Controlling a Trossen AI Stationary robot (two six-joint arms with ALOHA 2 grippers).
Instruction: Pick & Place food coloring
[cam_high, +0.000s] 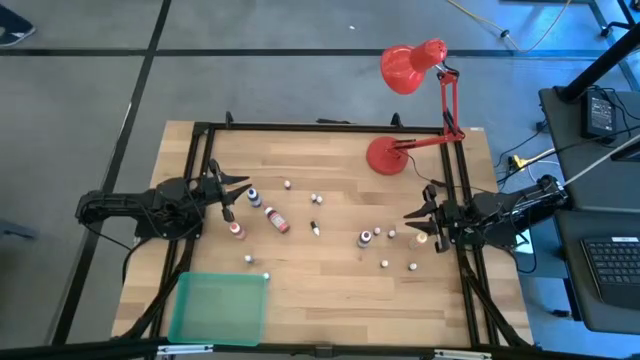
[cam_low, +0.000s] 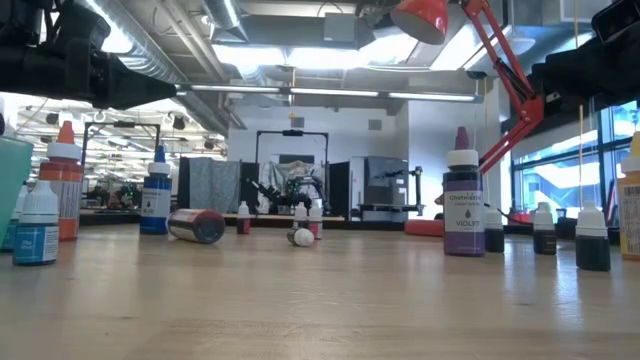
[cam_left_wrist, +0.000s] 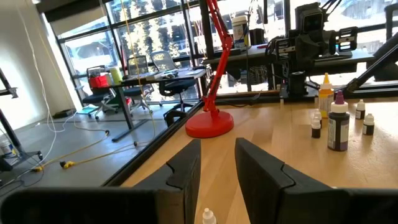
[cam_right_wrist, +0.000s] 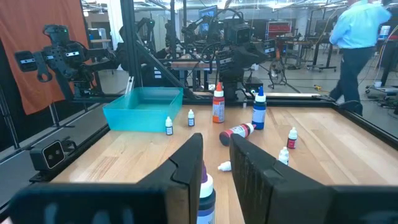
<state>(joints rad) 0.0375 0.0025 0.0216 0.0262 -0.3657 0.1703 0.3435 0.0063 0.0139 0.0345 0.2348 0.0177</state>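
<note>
Food coloring bottles stand scattered on the wooden table (cam_high: 330, 290). Among them are a blue one (cam_high: 253, 196), an orange one (cam_high: 237, 229), a violet one (cam_high: 365, 238) and a yellow one (cam_high: 438, 243). A red one (cam_high: 276, 220) lies on its side, and several tiny whitish ones (cam_high: 384, 264) stand around them. My left gripper (cam_high: 238, 192) hovers level at the table's left side, just left of the blue bottle. My right gripper (cam_high: 412, 213) hovers level at the right side, beside the violet and yellow bottles. Both are partly open with nothing between their fingers (cam_left_wrist: 186, 165) (cam_right_wrist: 189, 158).
A flat translucent green tray (cam_high: 220, 307) lies at the near left corner. A red desk lamp stands with its base (cam_high: 385, 155) at the far right, its arm (cam_high: 450, 110) rising over the frame. A black frame (cam_high: 330, 127) borders the table. A person (cam_right_wrist: 357, 50) walks in the room beyond.
</note>
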